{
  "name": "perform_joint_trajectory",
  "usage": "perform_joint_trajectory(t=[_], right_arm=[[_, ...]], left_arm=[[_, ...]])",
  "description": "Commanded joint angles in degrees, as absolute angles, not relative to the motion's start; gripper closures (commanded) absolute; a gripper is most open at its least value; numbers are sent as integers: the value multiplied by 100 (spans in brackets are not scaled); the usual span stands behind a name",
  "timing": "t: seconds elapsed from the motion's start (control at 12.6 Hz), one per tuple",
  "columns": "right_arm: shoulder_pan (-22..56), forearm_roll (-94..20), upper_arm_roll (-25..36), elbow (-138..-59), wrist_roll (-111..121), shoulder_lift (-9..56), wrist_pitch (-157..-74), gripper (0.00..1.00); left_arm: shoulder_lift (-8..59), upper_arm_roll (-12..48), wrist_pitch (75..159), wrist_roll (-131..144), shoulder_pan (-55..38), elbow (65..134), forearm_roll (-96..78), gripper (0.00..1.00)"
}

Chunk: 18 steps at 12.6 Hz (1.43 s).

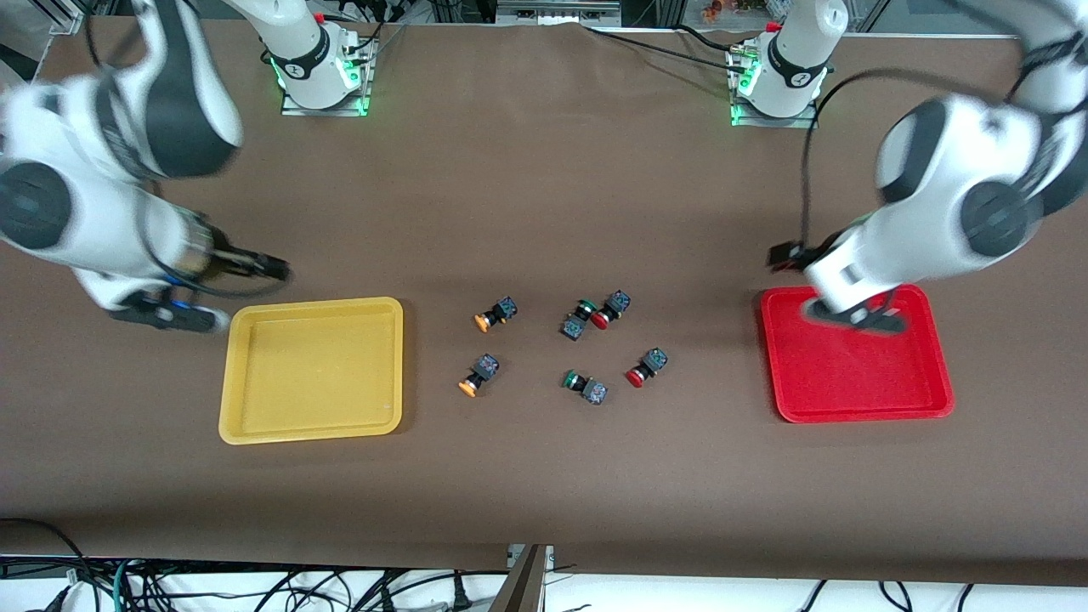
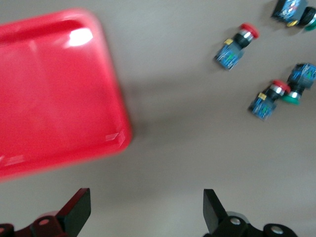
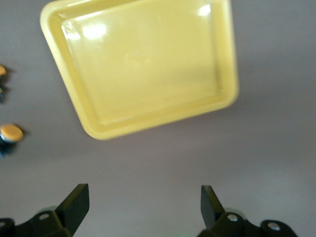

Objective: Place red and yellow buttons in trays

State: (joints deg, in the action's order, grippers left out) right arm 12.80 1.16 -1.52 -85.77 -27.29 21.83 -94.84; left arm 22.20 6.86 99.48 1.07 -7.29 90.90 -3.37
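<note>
Two yellow-capped buttons (image 1: 491,315) (image 1: 477,376) and two red-capped buttons (image 1: 609,310) (image 1: 646,367) lie in the table's middle. The yellow tray (image 1: 314,374) is empty at the right arm's end. The red tray (image 1: 858,374) is empty at the left arm's end. My right gripper (image 1: 274,270) hangs open and empty over the table by the yellow tray's farther edge; its wrist view (image 3: 144,205) shows the tray (image 3: 143,64) and a yellow cap (image 3: 11,132). My left gripper (image 1: 780,255) hangs open and empty by the red tray's farther corner; its wrist view (image 2: 146,212) shows the tray (image 2: 54,89) and both red buttons (image 2: 237,44) (image 2: 269,98).
Two green-capped buttons (image 1: 580,316) (image 1: 585,385) lie among the others; one touches a red button. The left arm's wrist hangs over the red tray's farther part. Both arm bases stand along the table's farther edge.
</note>
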Motion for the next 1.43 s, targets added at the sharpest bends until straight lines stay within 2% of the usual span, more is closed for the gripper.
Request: perform_joint_trajectory(t=[0.0,0.08,0.32,0.63,0.79,1.11,1.19,1.27,1.35], right_arm=[[1992,53,-141,-8499,-4501,2985,-10349,0],[2256,53,-141,-8499,-5100,3232,-10693,0],[2838,-191,-141,-8499,-6395,3752,-11564,0],[3085,-965,-141,-8490,-6740,4033,-12338,0],[3199,-1020,-141,-8499,-6960,4209,-12672,0],[3366,-1020,-141,-8499,-7242,4464,-13043,0],[3384,-1020,-141,-8490,-7242,4508,-13043,0],[3401,-1020,-141,-8499,-7242,4561,-13086,2],[3401,-1011,-141,-8499,-7216,4588,-13122,24]], left_arm=[[3714,642,10035,-97,-1377,7316,-185,0],[3961,642,10394,-97,-1554,7165,-185,0],[4245,642,11371,-114,-2011,7381,217,0],[4727,650,12057,-1544,-2039,7471,554,0],[4904,650,12173,-1705,-2083,7584,571,0],[4992,650,12918,-1714,-2057,8111,642,0],[4983,650,12937,-1714,-2057,8112,642,8],[4975,650,12911,-1714,-2057,8121,633,41],[4975,650,12902,-1714,-2057,8121,633,72]])
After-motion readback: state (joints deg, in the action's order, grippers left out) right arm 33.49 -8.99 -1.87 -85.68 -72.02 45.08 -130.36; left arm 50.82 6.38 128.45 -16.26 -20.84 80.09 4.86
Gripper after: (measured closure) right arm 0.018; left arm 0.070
